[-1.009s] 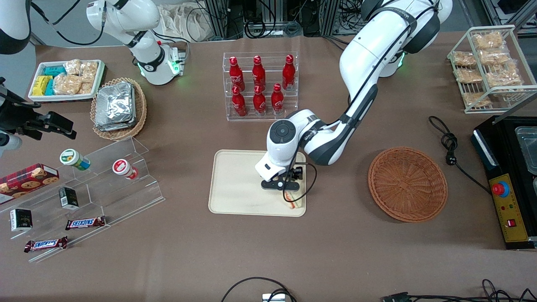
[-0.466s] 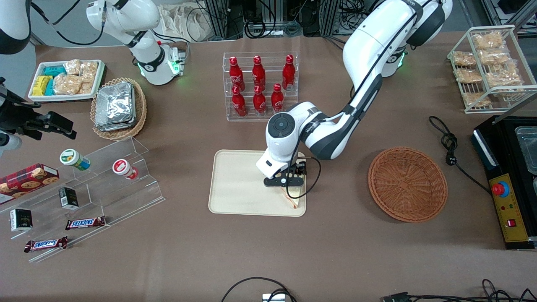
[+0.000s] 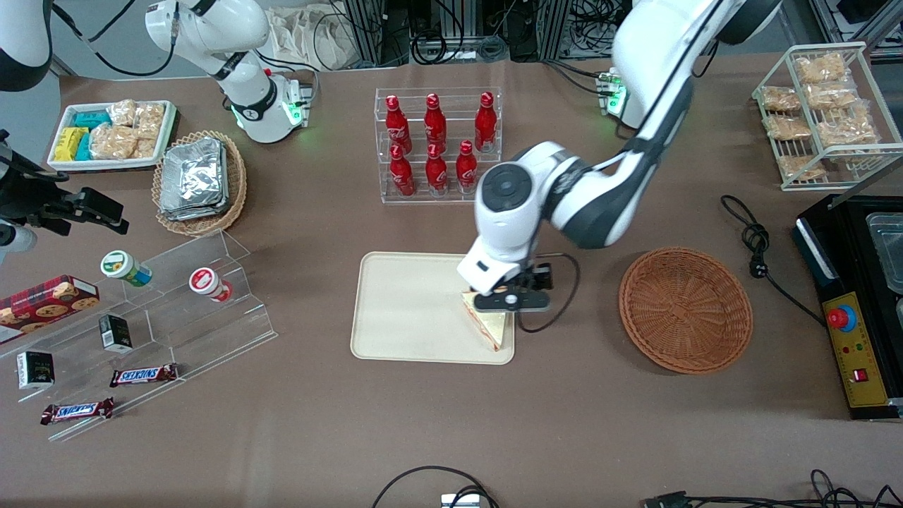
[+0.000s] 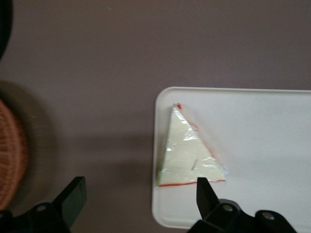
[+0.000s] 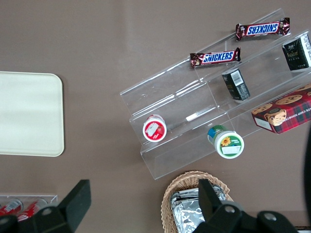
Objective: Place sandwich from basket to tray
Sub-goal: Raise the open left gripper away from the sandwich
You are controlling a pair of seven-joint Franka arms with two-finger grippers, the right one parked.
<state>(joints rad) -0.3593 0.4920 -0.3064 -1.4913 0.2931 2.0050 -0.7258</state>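
Landmark for all positions: the tray [image 3: 409, 310], cream-beige, rounded corners, low rim, lying flat at mid-table.

Toward the parked arm's end of the table from the tray:
- white tray of snack packets [image 3: 109, 134], farther from the front camera than the tray
- tan basket of foil packets [image 3: 200, 182], just beside that white tray and nearer to the tray
- clear acrylic stepped stand [image 3: 152, 317], about level with the tray, carrying two round-lidded cups [image 3: 127, 268], a cookie box [image 3: 46, 302], small dark boxes and two Snickers bars [image 3: 143, 375]

Farther from the front camera than the tray, near its rim: clear rack of red bottles [image 3: 437, 144], all upright.

On the tray:
- sandwich [image 3: 488, 326] lies flat in the corner nearest the front camera, on the side toward the working arm's end
- pale bread face up, red filling showing along two edges; same in the wrist view, sandwich [image 4: 188, 153] close to the tray [image 4: 262, 145] rim
- nothing touches it

Gripper [image 3: 509, 300]:
- hangs above the tray's edge toward the working arm's end, just over the sandwich's point farthest from the front camera
- fingers [image 4: 74, 194] spread wide apart, holding nothing
- raised clear of the sandwich

Toward the working arm's end from the tray:
- basket [image 3: 686, 309], orange-brown wicker, on the table, apart from the tray; nothing seen inside
- black cable [image 3: 758, 247]
- wire rack of bagged snacks [image 3: 822, 113], farther from the front camera
- black box with a red button [image 3: 853, 331] at the table's end
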